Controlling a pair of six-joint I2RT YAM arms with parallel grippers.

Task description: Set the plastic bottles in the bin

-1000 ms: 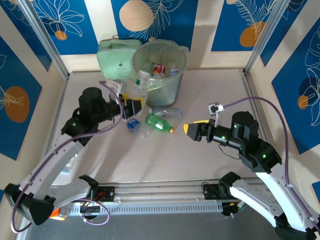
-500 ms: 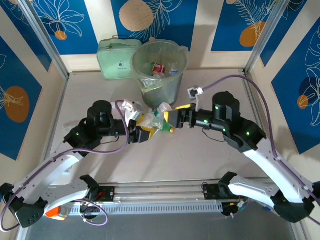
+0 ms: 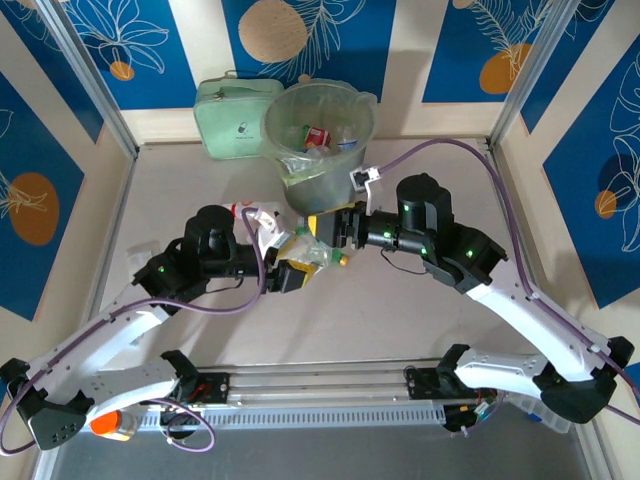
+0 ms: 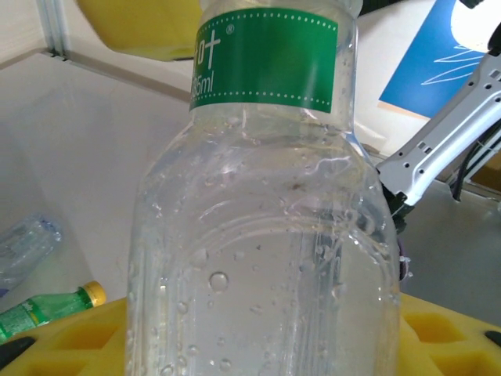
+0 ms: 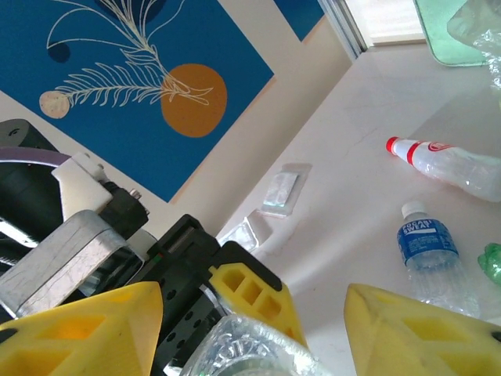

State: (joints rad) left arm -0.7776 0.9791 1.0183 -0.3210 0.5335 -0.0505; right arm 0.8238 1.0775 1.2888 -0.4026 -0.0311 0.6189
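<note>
A clear bottle (image 4: 262,235) with a green label is held sideways between the yellow pads of my left gripper (image 4: 262,345), which is shut on its lower body. Seen from above, that bottle (image 3: 303,245) hangs over the table in front of the bin (image 3: 335,175), a translucent bucket with several bottles inside. My right gripper (image 3: 322,230) has come to the bottle's top (image 5: 250,356); its yellow fingers (image 5: 82,329) stand apart on either side without touching it. A green bottle (image 3: 326,253) with a yellow cap lies just beneath.
A red-capped clear bottle (image 5: 450,166) and a blue-labelled bottle (image 5: 427,251) lie on the table to the left. Flat clear packets (image 5: 280,192) lie near the left wall. The pale green case (image 3: 235,120) stands beside the bin at the back.
My left gripper carried the clear bottle down from beside the bin toward the table's middle. My right arm swung left to it, and its jaws narrowed round the bottle's top.
</note>
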